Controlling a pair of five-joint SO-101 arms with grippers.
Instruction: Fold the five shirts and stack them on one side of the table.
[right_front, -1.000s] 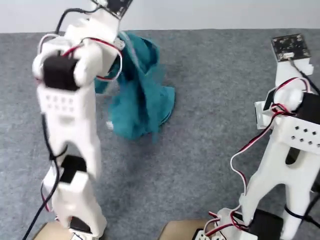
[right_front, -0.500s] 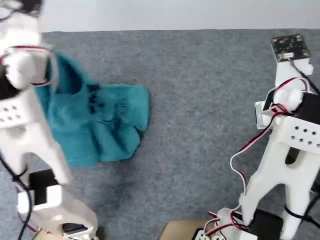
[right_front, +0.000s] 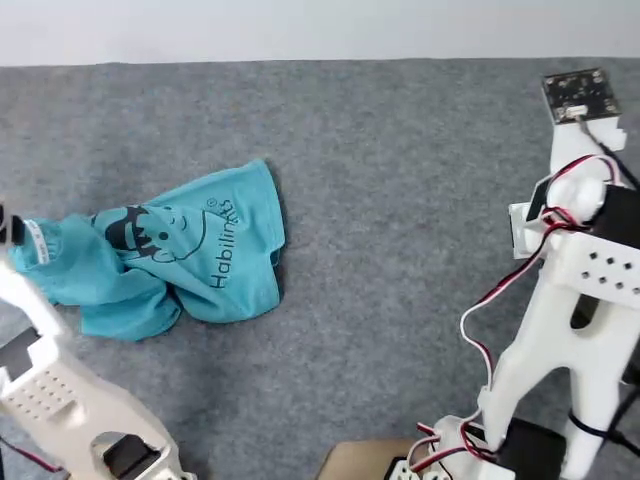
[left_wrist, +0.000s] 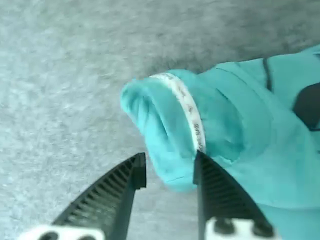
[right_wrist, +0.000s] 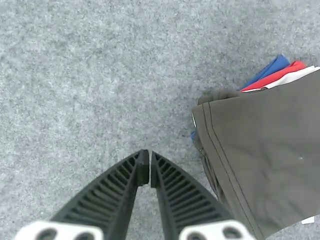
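Teal shirt (right_front: 190, 250) crumpled on grey mat (right_front: 400, 200); folded stack (right_wrist: 260, 165) beside right fingers (right_wrist: 175, 195).

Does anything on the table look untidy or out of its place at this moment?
Yes. The teal shirt lies crumpled and unfolded on the grey table, its collar bunched up at the open left pincer. The stack of folded shirts beside the shut right pincer looks neat.
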